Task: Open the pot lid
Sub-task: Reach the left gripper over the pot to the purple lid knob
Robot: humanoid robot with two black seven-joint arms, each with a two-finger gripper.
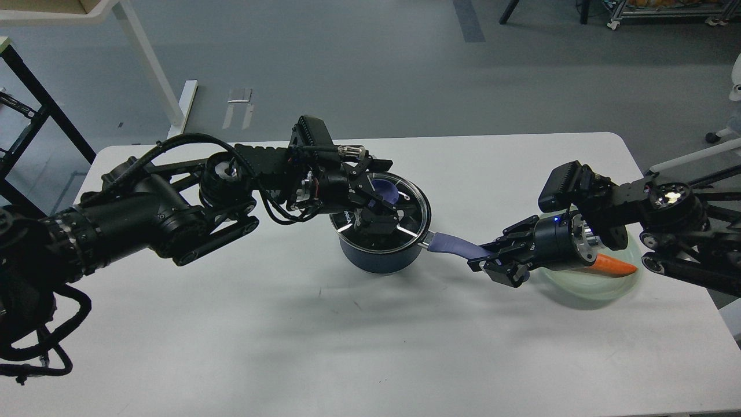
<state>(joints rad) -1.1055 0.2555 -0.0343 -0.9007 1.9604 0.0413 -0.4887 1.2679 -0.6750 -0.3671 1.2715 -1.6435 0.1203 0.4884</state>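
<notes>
A dark blue pot point(376, 258) stands mid-table with its glass lid point(414, 217) on. The lid has a blue knob point(386, 190). My left gripper point(382, 194) reaches over the lid from the left. It is open, with one finger beyond the knob and one on the near side, so the knob lies between them. My right gripper point(485, 259) is shut on the end of the pot's blue handle point(454, 243), which points right. Much of the lid is hidden under the left gripper.
A pale green bowl point(596, 284) holding an orange carrot point(616, 265) sits at the right, partly under my right wrist. The white table point(289, 336) spans the view. A white table leg point(150, 58) stands on the floor at back left.
</notes>
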